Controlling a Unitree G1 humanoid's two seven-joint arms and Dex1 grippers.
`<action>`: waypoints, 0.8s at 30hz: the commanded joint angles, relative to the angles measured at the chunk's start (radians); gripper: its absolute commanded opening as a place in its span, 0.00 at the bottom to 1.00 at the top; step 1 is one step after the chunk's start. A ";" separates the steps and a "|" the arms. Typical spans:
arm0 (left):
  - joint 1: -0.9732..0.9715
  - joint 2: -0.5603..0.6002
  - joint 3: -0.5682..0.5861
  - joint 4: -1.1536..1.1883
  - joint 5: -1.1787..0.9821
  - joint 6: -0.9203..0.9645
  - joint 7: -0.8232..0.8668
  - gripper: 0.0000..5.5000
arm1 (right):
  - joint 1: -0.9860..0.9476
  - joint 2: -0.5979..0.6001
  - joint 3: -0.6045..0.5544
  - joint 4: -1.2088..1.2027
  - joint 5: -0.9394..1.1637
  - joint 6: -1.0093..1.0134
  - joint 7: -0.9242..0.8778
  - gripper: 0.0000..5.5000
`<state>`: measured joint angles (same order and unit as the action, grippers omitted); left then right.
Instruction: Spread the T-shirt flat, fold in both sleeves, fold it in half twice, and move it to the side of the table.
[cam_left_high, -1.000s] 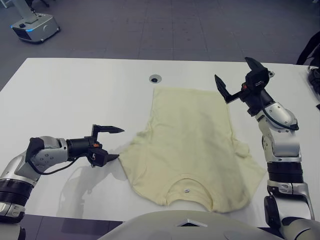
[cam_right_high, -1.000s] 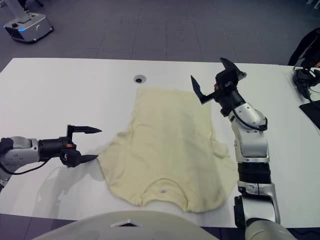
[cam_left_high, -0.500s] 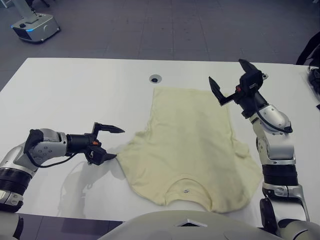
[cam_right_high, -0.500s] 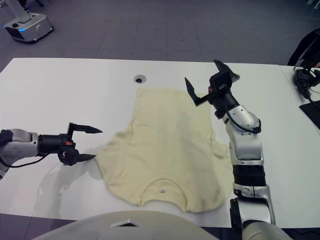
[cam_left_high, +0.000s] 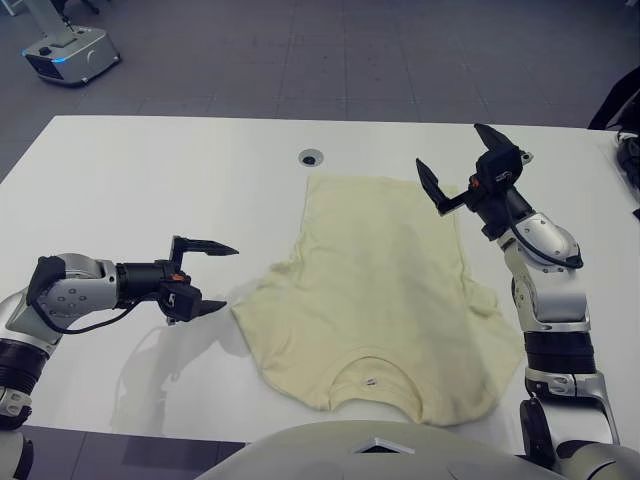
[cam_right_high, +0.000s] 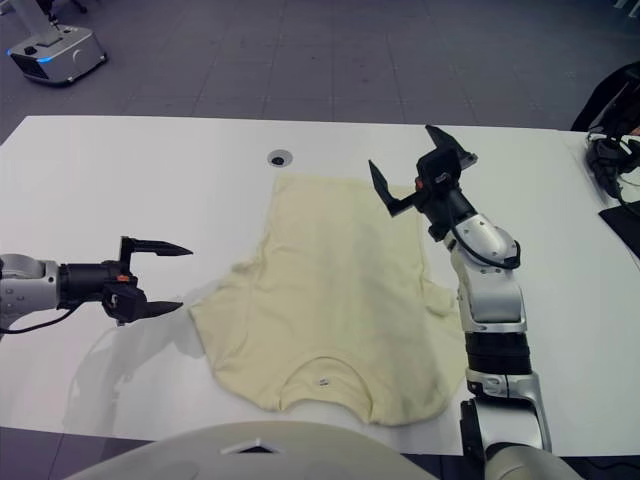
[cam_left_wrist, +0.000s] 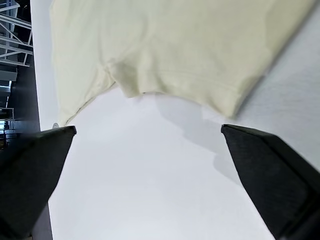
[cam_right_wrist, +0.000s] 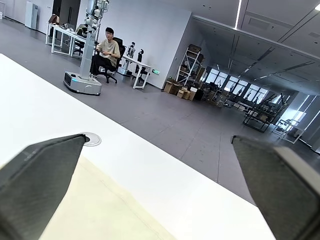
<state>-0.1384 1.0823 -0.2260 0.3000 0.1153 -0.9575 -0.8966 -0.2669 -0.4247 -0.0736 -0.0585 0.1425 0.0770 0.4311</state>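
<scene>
The T-shirt (cam_left_high: 385, 290) lies mid-frame on the surface (cam_left_high: 150, 180), long axis up-frame. The released left end effector (cam_left_high: 228, 277) sits just left of its sleeve (cam_left_high: 262, 300), nearer than the released right end effector (cam_left_high: 450, 147) above the upper-right hem.

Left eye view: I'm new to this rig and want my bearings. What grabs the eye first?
A pale yellow T-shirt lies spread in the middle of the white table, collar nearest the robot. The left gripper is open, low over the table, just beside the shirt's sleeve on that side. The right gripper hangs open above the shirt's far right corner.
</scene>
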 joint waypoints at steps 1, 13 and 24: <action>0.011 0.022 -0.012 0.021 0.044 -0.021 -0.013 0.98 | 0.006 0.001 0.004 0.002 -0.004 0.006 0.006 0.98; 0.016 -0.014 -0.062 0.061 0.126 -0.045 0.007 0.98 | 0.001 0.003 0.013 0.001 -0.002 0.006 0.011 0.98; -0.019 -0.046 -0.107 0.084 0.141 -0.052 0.018 0.98 | 0.008 0.003 0.015 -0.009 -0.010 0.007 0.004 0.98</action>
<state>-0.1734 1.0705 -0.2880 0.3614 0.1923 -1.0241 -0.8625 -0.2662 -0.4247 -0.0627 -0.0587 0.1401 0.0771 0.4354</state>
